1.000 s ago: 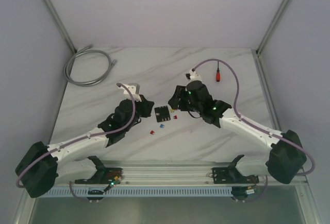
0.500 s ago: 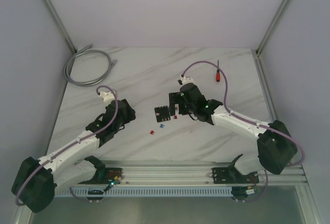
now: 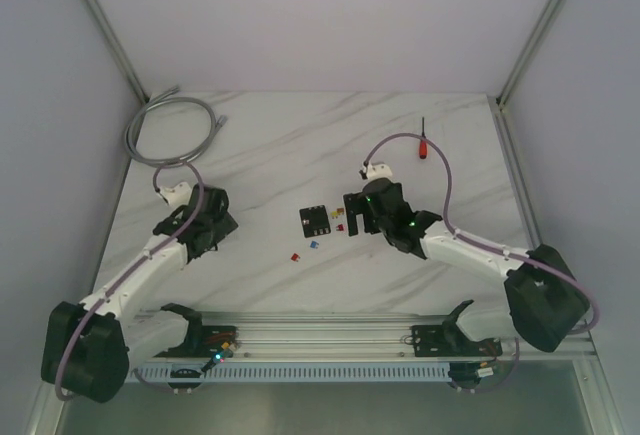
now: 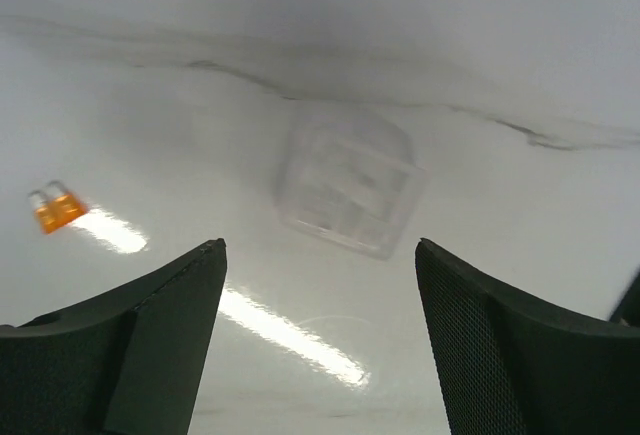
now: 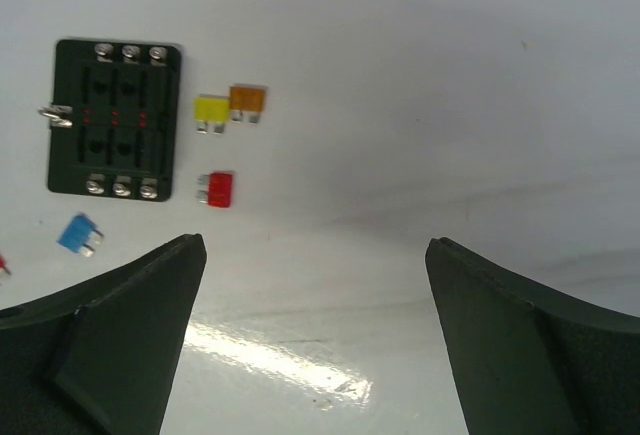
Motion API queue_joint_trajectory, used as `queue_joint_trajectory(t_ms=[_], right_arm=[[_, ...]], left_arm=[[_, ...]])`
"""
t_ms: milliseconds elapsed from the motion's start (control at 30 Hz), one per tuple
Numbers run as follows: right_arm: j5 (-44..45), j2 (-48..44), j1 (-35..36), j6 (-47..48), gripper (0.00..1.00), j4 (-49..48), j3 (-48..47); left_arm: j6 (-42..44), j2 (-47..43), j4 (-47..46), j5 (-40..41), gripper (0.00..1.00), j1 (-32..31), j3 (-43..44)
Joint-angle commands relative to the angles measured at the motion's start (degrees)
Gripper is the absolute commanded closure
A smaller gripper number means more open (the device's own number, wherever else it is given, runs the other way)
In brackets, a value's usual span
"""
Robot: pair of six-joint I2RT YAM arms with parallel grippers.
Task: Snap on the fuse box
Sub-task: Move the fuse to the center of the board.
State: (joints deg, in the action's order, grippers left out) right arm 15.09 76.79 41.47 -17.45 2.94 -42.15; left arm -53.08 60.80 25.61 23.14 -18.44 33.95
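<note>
As both arms have drawn back, the left end effector (image 4: 318, 250) and right end effector (image 5: 315, 243) stand open. The fuse box (image 3: 315, 220) lies alone, seemingly uncovered.

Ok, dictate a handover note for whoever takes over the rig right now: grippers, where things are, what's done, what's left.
Left gripper: open, empty, pointing at a clear cover-like piece lying on the table.
Right gripper: open, empty, beside the fuse box.
The fuse box lies flat mid-table, uncovered, with loose fuses around it.
Done: nothing snapped on yet.
Left: probably pick up the clear piece and snap it onto the box.
</note>
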Motion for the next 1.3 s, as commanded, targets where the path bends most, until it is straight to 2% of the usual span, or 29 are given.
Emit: queue_joint_trajectory(t_ms=[0, 167, 333, 500, 733, 1100, 1267], right_arm=[[1.98, -1.79, -0.68, 2.66, 0.0, -5.12, 3.27], [1.79, -2.59, -0.59, 3.0, 0.0, -6.42, 5.03], [3.87, -6.8, 0.3, 3.46, 0.0, -7.86, 7.28], [7.31, -7.78, 0.78, 3.72, 0.0, -7.86, 8.02], [8.77, -7.66, 1.57, 3.91, 0.0, -8.12, 8.14], [10.37, -7.58, 2.25, 4.18, 0.0, -8.48, 8.38], [10.65, -7.59, 2.38, 4.27, 0.0, -8.73, 8.46]], left_arm=[[-2.0, 2.84, 10.57, 1.97, 0.14, 3.94, 4.31], [-1.14, 6.23, 14.03, 1.85, 0.15, 9.9, 6.39], [-1.73, 7.59, 12.93, -0.31, 0.19, 17.4, 3.3], [0.16, 10.91, 12.88, 0.2, 0.24, 21.29, 2.85], [-0.15, 14.13, 12.7, 0.55, 0.33, 22.69, 2.45], [-2.74, 15.71, 12.82, -0.26, 0.39, 23.83, 0.96], [-3.78, 13.65, 11.86, -2.32, 0.42, 26.14, -1.43]])
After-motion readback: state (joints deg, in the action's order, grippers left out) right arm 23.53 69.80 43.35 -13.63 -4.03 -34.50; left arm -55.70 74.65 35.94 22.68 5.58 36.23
